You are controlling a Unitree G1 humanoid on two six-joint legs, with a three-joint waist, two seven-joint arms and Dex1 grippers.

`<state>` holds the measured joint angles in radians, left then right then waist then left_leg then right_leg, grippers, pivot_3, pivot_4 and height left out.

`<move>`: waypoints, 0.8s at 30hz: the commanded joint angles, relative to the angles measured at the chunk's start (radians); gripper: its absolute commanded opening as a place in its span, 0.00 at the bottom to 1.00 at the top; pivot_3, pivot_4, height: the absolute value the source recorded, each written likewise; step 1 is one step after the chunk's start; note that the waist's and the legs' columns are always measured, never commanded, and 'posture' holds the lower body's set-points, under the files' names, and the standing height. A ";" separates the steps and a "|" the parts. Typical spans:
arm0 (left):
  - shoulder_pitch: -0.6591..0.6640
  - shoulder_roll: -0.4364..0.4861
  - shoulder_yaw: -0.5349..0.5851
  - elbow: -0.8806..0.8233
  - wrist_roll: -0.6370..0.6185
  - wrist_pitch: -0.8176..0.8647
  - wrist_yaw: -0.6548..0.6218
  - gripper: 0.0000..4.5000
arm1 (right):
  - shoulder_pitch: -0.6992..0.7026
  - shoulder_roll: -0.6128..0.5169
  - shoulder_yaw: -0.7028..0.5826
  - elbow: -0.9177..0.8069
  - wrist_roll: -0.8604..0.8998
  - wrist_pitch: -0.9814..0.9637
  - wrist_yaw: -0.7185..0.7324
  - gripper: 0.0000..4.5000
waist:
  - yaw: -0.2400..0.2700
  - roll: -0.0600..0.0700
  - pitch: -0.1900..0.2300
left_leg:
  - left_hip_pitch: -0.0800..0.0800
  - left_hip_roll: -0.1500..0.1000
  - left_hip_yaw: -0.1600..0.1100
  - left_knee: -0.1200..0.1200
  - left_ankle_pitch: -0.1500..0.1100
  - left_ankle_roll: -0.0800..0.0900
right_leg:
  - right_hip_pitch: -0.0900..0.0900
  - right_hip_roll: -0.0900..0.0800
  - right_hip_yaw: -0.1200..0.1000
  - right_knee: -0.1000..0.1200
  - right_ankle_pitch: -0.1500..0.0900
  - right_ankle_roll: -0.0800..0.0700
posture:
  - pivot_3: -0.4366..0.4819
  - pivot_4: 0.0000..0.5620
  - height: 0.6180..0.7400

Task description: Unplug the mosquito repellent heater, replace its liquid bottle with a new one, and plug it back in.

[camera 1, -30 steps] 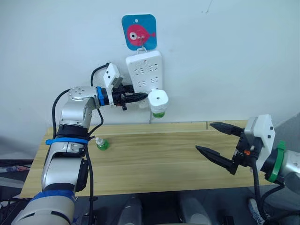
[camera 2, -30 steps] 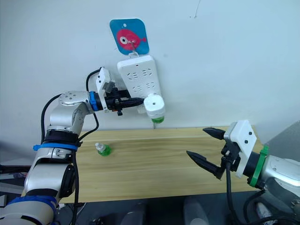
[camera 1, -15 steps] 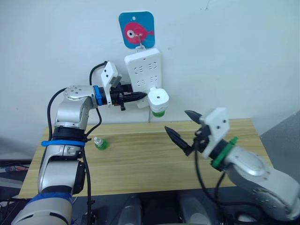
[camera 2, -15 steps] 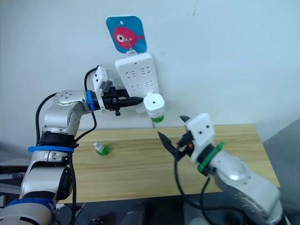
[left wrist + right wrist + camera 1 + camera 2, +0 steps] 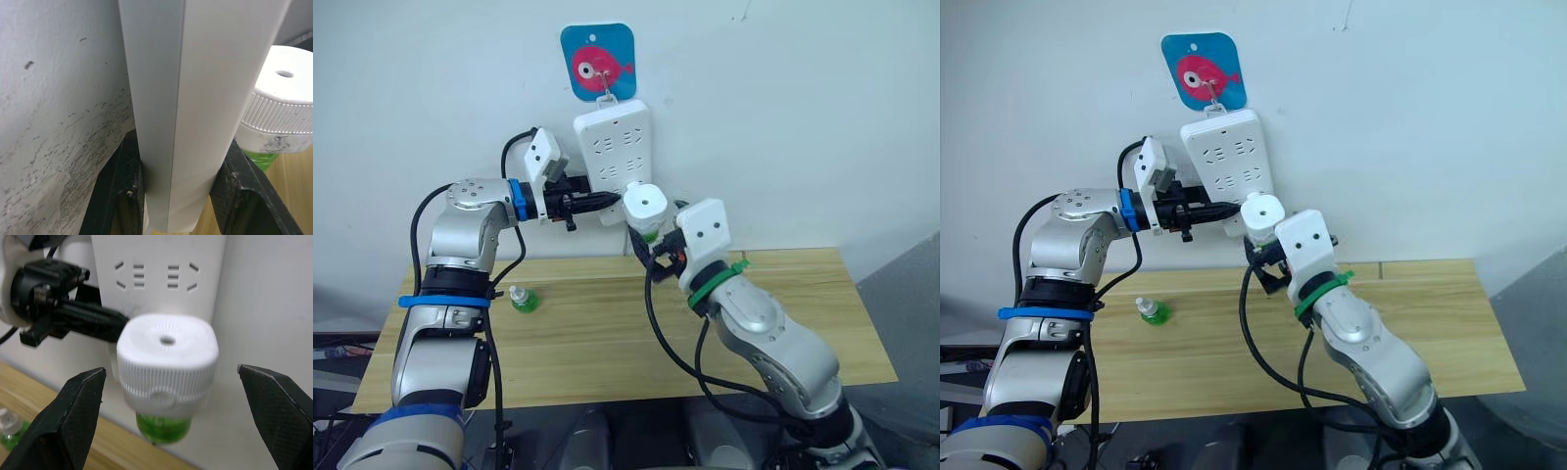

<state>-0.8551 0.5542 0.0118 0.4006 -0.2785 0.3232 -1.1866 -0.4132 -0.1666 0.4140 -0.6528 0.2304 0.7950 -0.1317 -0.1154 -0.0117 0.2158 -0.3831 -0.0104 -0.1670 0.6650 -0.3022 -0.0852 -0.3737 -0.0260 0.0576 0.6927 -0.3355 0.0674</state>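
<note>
The mosquito repellent heater [image 5: 644, 205] is plugged into the bottom of the white wall power strip [image 5: 612, 147]. The green liquid bottle [image 5: 649, 235] hangs under it. My left gripper [image 5: 600, 202] is shut on the strip's lower edge, its fingers [image 5: 120, 196] clamping both faces just beside the heater [image 5: 283, 98]. My right gripper [image 5: 171, 370] is open wide, a finger [image 5: 80, 404] on each side of the heater [image 5: 167, 357] and clear of it. The new one [image 5: 522, 299], green with a white cap, lies on the table at the left.
The wooden table [image 5: 607, 343] stands against the white wall. A blue hook plate with a pink fish [image 5: 598, 61] holds the strip. My right forearm [image 5: 764, 338] reaches across the table's middle.
My right arm has swung from the table's right side up to the wall, and its open fingers now flank the heater. The left gripper has kept its hold on the strip.
</note>
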 commanded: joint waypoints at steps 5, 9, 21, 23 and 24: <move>-0.013 -0.009 -0.004 -0.031 0.000 -0.018 0.025 0.29 | -0.047 0.080 -0.019 0.085 -0.090 -0.064 0.024 1.00 | 0.000 0.000 0.000 | 0.000 0.000 0.000 0.000 0.000 0.000 | 0.000 0.000 0.000 0.001 0.000 0.000 | 0.24 0.40 1.00; -0.015 -0.009 -0.003 -0.031 0.000 -0.022 0.026 0.29 | -0.064 0.125 -0.039 0.138 -0.110 -0.083 0.037 1.00 | 0.000 0.000 0.000 | 0.000 0.000 0.000 0.000 0.000 0.000 | -0.001 0.000 0.000 0.002 0.000 0.000 | 0.24 0.39 1.00; -0.025 -0.012 0.009 -0.008 0.016 -0.050 0.062 0.29 | -0.033 0.175 -0.054 0.124 -0.119 -0.061 0.082 0.66 | 0.000 0.000 0.000 | 0.000 -0.001 0.000 0.000 0.001 -0.001 | -0.002 -0.002 0.000 0.003 0.000 0.000 | 0.25 0.38 1.00; -0.028 -0.013 0.008 0.003 0.030 -0.066 0.075 0.29 | -0.031 0.179 -0.056 0.110 -0.124 -0.045 0.084 0.66 | 0.000 0.000 0.000 | 0.000 -0.002 0.000 0.000 0.001 -0.002 | -0.002 -0.002 0.000 0.004 0.000 0.000 | 0.25 0.38 1.00; -0.032 -0.013 0.008 0.016 0.041 -0.082 0.087 0.29 | -0.030 0.179 -0.060 0.091 -0.125 -0.028 0.084 0.66 | 0.001 0.000 0.000 | 0.000 -0.002 -0.001 0.000 0.001 -0.002 | -0.002 -0.003 0.000 0.004 0.000 0.000 | 0.25 0.38 1.00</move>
<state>-0.8553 0.5445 0.0095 0.4137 -0.2685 0.2923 -1.1744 -0.4483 0.0030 0.3628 -0.4888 0.1044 0.7545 -0.0572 -0.1144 -0.0117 0.2158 -0.3832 -0.0132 -0.1682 0.6653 -0.3008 -0.0869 -0.3751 -0.0293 0.0570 0.6965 -0.3354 0.0673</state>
